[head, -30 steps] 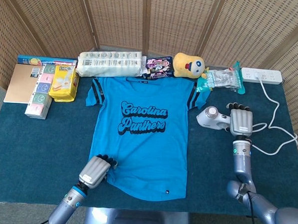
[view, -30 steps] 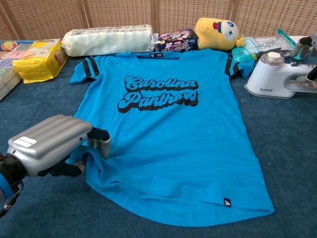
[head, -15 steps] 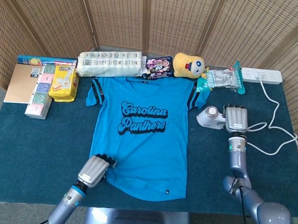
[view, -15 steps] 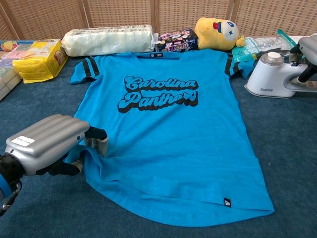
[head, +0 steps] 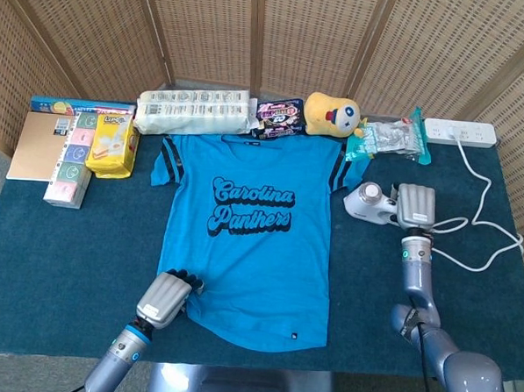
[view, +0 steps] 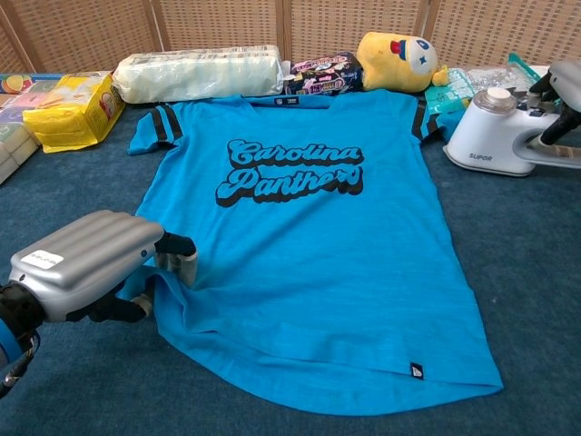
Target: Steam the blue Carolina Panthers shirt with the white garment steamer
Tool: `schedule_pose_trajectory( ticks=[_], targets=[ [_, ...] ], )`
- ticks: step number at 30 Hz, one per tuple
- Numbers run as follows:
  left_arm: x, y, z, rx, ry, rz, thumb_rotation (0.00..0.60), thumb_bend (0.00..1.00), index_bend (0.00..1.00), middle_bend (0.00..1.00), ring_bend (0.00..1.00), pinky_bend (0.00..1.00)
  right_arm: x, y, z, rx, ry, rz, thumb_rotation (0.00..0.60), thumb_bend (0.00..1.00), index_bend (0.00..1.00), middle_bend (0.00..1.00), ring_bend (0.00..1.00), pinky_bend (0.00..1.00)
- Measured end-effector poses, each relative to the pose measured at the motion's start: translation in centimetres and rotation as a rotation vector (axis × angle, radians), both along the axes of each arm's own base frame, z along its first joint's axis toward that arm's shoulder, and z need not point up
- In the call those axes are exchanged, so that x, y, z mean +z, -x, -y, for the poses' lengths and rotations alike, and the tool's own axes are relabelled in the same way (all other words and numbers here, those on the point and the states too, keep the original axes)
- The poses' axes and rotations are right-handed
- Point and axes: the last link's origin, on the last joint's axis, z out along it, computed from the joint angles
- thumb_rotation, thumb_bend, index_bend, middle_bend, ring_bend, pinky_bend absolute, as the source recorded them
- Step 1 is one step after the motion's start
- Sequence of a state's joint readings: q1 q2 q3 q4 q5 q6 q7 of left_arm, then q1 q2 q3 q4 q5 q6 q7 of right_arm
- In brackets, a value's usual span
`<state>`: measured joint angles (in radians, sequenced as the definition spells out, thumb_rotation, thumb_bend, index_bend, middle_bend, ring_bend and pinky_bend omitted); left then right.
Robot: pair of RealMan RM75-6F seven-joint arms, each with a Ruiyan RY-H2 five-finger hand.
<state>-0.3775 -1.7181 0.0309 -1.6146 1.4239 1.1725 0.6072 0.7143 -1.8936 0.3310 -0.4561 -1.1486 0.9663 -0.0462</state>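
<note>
Head view, left to right: brown notebook (head: 38, 145) at the far left edge of the blue worktop (head: 66, 247), then a stack of tissue packs (head: 70, 164) and a yellow pack (head: 112, 144), label partly readable, maybe "Lips", not sure. Long white wrapped roll pack (head: 194, 111) sits along the back, print too small to read.

Left hand (head: 164, 298) at the shirt's lower left hem, fingers (view: 177, 254) curled in and pinching the hem fabric; chest view shows cloth bunched under them.

Blue Carolina Panthers shirt (head: 250, 248) lies flat, front up, in the middle of the worktop, collar toward the back. Script lettering "Carolina Panthers" in blue with dark outline across the chest, dark stripes on both sleeves, small dark tag near the lower right hem. Slight wrinkling at the held corner.

Behind the collar: dark snack bag (head: 278, 118), writing unreadable. Yellow plush toy (head: 331, 114) beside it, then clear plastic packets with teal edges (head: 390, 137).

White garment steamer (head: 374, 204) stands just right of the shirt's right sleeve; "SUPOR" reads on its base in chest view. Right hand (head: 416, 207) rests on its handle, fingers wrapped around it. White cord (head: 482, 194) runs to a white power strip (head: 460, 131) at the back right.
</note>
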Motion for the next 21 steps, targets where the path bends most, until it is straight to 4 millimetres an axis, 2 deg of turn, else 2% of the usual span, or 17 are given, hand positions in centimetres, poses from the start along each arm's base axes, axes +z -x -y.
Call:
schedule_pose_trajectory(
  ticks=[12,16,21],
  targets=[
    [0.1,-0.1,-0.1,-0.012,-0.004,-0.006,0.600,0.60,0.47,0.49,0.42,0.48,0.6,-0.7,-0.5,0.013,0.039,0.159,0.600,0.31,0.76,0.76,0.76,0.70],
    [0.3,-0.1,0.0,-0.018,-0.007,-0.007,0.600,0.60,0.47,0.49,0.42,0.48,0.4,-1.8,-1.3,0.051,0.019,0.207,0.600,0.31,0.76,0.76,0.76,0.70],
    [0.5,0.1,0.0,-0.022,-0.008,-0.013,0.600,0.60,0.47,0.49,0.42,0.48,-0.3,-4.2,-3.2,0.107,-0.045,0.260,0.600,0.31,0.76,0.75,0.76,0.70]
  ],
)
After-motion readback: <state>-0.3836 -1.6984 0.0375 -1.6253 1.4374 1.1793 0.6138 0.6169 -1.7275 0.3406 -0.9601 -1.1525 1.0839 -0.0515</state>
